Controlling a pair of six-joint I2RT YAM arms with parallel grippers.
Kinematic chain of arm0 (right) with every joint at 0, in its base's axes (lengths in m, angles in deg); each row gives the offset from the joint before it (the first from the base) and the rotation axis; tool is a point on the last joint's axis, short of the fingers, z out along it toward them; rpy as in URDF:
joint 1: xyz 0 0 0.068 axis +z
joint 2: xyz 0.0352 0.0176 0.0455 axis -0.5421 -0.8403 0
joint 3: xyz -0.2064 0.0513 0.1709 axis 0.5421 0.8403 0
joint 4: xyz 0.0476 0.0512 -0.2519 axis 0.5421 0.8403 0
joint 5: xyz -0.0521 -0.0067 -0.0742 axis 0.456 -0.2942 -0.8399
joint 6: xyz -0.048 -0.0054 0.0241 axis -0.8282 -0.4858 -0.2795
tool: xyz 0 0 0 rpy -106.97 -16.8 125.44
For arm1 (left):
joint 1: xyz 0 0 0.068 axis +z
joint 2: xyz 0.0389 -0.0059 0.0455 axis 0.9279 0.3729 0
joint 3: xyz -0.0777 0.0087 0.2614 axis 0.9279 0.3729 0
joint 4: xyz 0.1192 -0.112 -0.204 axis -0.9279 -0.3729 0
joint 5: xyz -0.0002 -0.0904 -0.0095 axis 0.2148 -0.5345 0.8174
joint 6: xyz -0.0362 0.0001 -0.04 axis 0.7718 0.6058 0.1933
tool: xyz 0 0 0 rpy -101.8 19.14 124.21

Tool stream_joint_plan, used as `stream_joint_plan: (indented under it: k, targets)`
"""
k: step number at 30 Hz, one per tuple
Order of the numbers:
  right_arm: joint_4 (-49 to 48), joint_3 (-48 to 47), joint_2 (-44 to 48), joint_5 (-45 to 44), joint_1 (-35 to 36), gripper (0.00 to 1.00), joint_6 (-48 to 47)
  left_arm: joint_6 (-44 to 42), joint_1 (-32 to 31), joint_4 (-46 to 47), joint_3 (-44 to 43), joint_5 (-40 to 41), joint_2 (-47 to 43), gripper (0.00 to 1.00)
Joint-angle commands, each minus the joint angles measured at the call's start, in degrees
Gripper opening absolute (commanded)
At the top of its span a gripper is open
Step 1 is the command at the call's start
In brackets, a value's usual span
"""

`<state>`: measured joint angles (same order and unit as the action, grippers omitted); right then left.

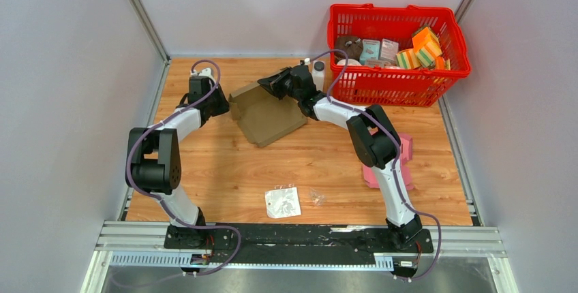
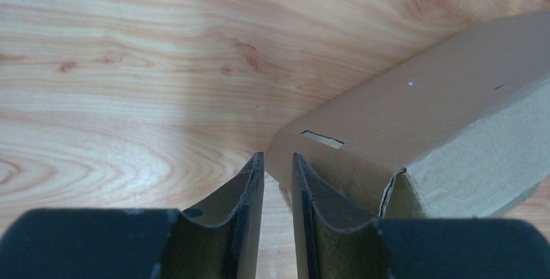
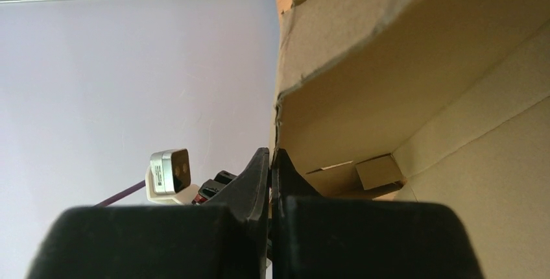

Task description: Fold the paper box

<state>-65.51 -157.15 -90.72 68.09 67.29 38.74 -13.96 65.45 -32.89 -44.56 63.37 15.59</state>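
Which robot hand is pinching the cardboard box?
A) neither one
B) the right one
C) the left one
B: the right gripper is shut on a wall edge of the cardboard box. The left gripper has a gap between its fingers at the box's corner and nothing pinched.

Nothing legible from where I stand: print on the white packet [image 1: 282,202] and on the boxes [image 1: 379,50] in the red basket [image 1: 399,10] is too small.
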Motion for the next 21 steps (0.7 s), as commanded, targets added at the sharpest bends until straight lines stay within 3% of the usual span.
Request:
stream_joint_plan:
  k: [1,12,21]
  targets:
    - [1.69,-1.23,-1.21,-0.29,-0.53,0.0,1.7,-0.26,-1.04,1.82,2.94,-1.85,-3.91,0.3]
    - [1.07,-0.35,-0.68,-0.56,-0.53,0.0,2.66,0.78,-1.04,6.39,6.37,-8.61,-6.37,0.37]
    - [-0.68,2.55,0.99,-1.61,0.26,0.0,4.51,6.86,-2.97,9.83,3.31,-8.36,-2.77,0.33]
